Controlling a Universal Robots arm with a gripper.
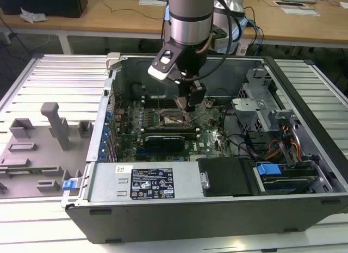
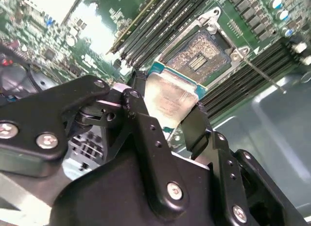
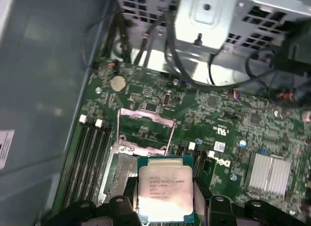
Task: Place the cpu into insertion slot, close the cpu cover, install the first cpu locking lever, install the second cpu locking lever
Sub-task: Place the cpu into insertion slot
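Observation:
My gripper (image 1: 187,107) hangs inside the open computer case, shut on the cpu (image 3: 167,189), a flat square chip with a pale metal top held by two opposite edges. In both wrist views the cpu (image 2: 170,97) hovers above the green board, partly overlapping the insertion slot (image 2: 200,53), whose dark golden contact field lies bare. The slot (image 3: 118,175) shows beside the chip, with part of it hidden under it. The cpu cover (image 3: 146,131), a thin metal frame, stands swung up and open at the slot's far edge. A thin lever rod (image 2: 262,73) sticks out beside the socket.
Long black memory slots (image 2: 160,26) flank the socket on both sides. A silver drive cage (image 1: 255,109) and loose cables (image 1: 283,141) fill the case on the exterior view's right. The power supply (image 1: 147,182) lies at the front. A grey fixture tray (image 1: 38,144) sits outside on the exterior view's left.

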